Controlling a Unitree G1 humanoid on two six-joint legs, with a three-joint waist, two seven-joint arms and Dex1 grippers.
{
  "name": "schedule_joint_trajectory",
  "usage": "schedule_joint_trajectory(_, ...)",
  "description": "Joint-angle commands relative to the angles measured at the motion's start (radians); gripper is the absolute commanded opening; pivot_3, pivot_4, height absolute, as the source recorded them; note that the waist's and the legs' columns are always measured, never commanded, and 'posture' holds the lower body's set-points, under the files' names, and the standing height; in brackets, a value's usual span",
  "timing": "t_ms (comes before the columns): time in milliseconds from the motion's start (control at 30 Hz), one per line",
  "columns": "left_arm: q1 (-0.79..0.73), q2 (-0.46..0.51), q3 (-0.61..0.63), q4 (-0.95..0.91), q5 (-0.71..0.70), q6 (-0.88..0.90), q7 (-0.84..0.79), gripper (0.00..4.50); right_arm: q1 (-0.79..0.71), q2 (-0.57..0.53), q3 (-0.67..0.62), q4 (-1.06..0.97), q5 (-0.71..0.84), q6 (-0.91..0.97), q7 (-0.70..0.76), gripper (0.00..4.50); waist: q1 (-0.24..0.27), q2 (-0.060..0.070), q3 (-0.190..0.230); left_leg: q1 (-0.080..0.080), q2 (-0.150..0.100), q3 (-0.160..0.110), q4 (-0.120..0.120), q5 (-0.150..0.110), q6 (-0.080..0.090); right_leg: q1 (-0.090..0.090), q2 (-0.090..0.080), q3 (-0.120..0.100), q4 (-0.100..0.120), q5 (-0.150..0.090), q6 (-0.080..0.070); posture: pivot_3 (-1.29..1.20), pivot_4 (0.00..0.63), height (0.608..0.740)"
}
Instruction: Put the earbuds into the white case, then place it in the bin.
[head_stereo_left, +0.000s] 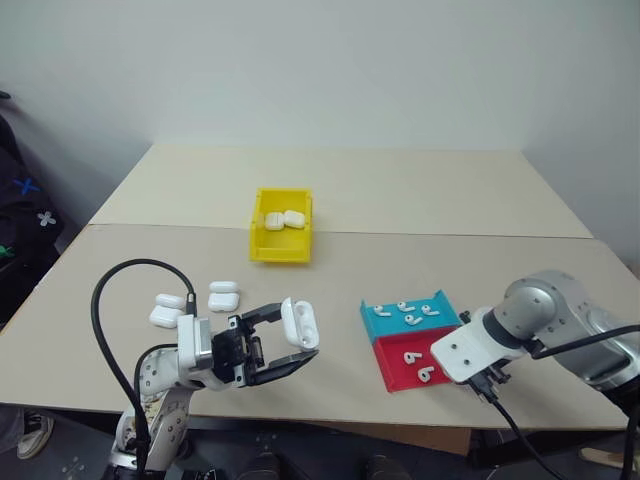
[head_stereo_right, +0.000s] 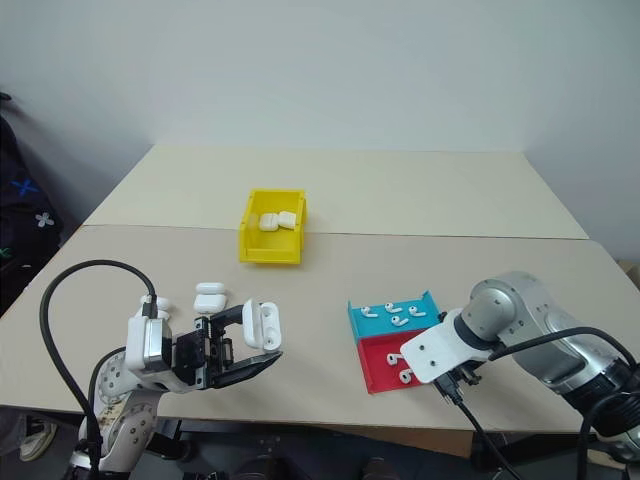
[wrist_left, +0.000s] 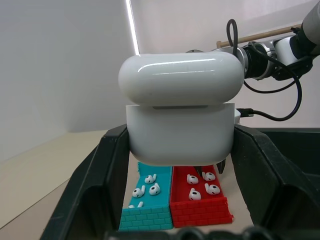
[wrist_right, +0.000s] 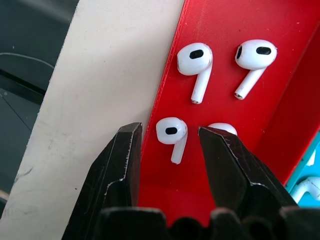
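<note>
Left gripper (head_stereo_left: 296, 352) clamps a white case (head_stereo_left: 299, 323), right gripper (wrist_right: 169, 136) hangs over the red tray (head_stereo_left: 398, 366).

No brand, label or writing can be read on any object. The held case stands upright between the two black fingers with its lid closed, above the table's (head_stereo_left: 420, 200) near edge. Two more cases (head_stereo_left: 223, 295) lie on the table just beside the left arm, and two rest inside the yellow bin (head_stereo_left: 279, 246) farther back in the middle. The red tray holds four earbuds in the right wrist view — one (wrist_right: 173, 136) lies directly between the half-open fingers, not yet touched, another is partly hidden behind a finger. The blue tray (head_stereo_left: 378, 319), touching the red one, holds about four earbuds too, too small to count with certainty.
</note>
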Motion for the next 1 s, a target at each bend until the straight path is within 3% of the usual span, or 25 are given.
schedule_joint_trajectory(33, 0.003, 0.001, 0.006, -0.046, -0.018, -0.002, 0.01, 2.76, -0.004, 0.005, -0.005, 0.003, -0.013, -0.034, 0.014, 2.23, 0.0, 0.0, 0.0, 0.0, 0.0, 0.0, 0.0, 0.0, 0.0, 0.0, 0.0, 0.0, 0.0, 0.0, 0.0, 0.0, 0.15, 0.74)
schedule_joint_trajectory(567, 0.007, 0.004, 0.005, -0.049, -0.009, -0.002, 0.023, 2.76, -0.005, 0.022, -0.006, 0.037, -0.036, -0.075, 0.014, 2.23, -0.001, 0.0, 0.0, 0.0, 0.0, 0.0, 0.0, 0.0, 0.0, 0.0, 0.0, 0.0, 0.0, 0.0, 0.0, 0.0, 0.15, 0.74)
schedule_joint_trajectory(733, 0.009, 0.006, 0.004, -0.048, -0.001, -0.003, 0.025, 2.76, -0.003, 0.022, -0.008, 0.037, -0.037, -0.082, 0.015, 0.96, -0.002, 0.0, 0.0, 0.0, 0.0, 0.0, 0.0, 0.0, 0.0, 0.0, 0.0, 0.0, 0.0, 0.0, 0.0, 0.0, 0.15, 0.74)
schedule_joint_trajectory(1000, 0.014, 0.008, 0.003, -0.046, 0.006, -0.007, 0.024, 2.76, -0.004, 0.027, -0.006, 0.04, -0.039, -0.089, 0.012, 0.96, -0.002, 0.0, 0.0, 0.0, 0.0, 0.0, 0.0, 0.0, 0.0, 0.0, 0.0, 0.0, 0.0, 0.0, 0.0, 0.0, 0.15, 0.74)
